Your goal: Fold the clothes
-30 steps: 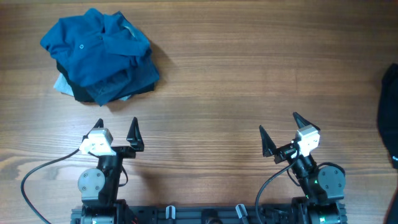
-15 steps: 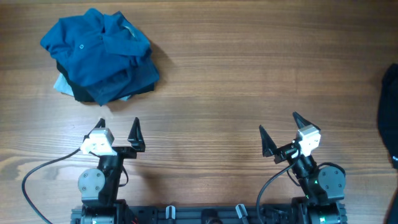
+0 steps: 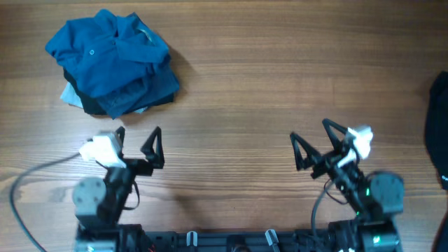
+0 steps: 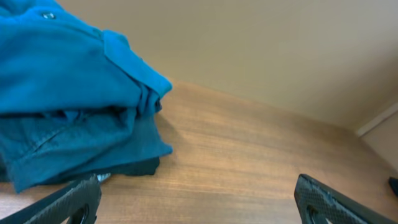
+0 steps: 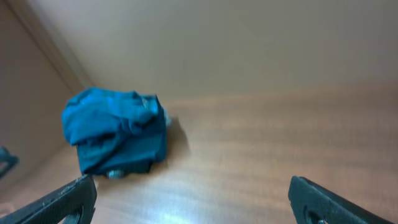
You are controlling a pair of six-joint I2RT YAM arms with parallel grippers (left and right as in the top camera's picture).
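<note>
Far-left corner of the table (image 3: 245, 84): a pile of clothes (image 3: 112, 63), loosely heaped, not folded flat.
- Top layer: teal-blue polo (image 3: 105, 45), crumpled, with the collar toward the pile's right side.
- Under it: a dark garment (image 3: 157, 94) showing along the near and right sides.
- A light-blue garment (image 3: 68, 95) peeks out at the pile's near-left corner.
- In the left wrist view the polo overhangs the darker layers and the stack lies directly on the wood.

Near edge, left: left gripper (image 3: 138, 133), jaws wide apart, nothing between them. It sits just on the near side of the pile, not touching it. Both fingers (image 4: 65, 202) frame bare wood in the wrist view. A grey cable (image 3: 38, 175) loops out from the arm toward the left edge.

Near edge, right: right gripper (image 3: 309, 131), jaws also wide apart and holding nothing, over bare table, well apart from the pile. Its wrist camera sees the pile far off across the table.

Right edge: a black garment (image 3: 438, 129), cut off by the frame; its shape cannot be told.
</note>
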